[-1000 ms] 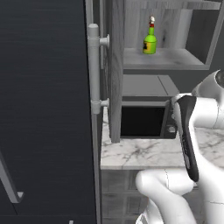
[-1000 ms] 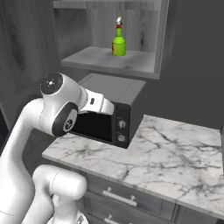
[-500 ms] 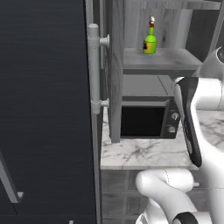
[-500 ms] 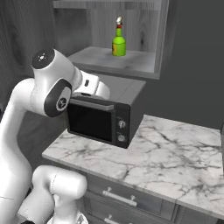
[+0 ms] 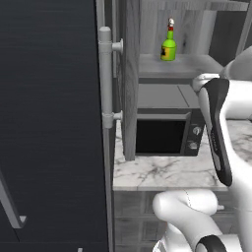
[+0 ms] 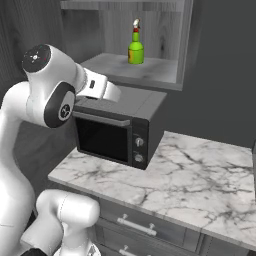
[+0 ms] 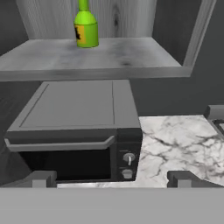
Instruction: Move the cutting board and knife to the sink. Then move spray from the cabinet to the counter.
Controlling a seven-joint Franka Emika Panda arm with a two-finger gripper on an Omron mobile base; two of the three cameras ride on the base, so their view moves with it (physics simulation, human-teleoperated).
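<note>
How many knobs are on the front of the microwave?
2, both on the microwave panel right of its door: the upper knob and the lower knob directly beneath it. None seems hidden.

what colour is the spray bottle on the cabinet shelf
Bright green spray bottle with a yellow label; clearest in the hand view.

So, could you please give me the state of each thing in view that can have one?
Spray: upright on the cabinet shelf, not held.
Microwave: door shut, on the counter.
Fridge: door shut.
Drawers: shut.
Gripper: open, empty, short of the microwave.
</note>
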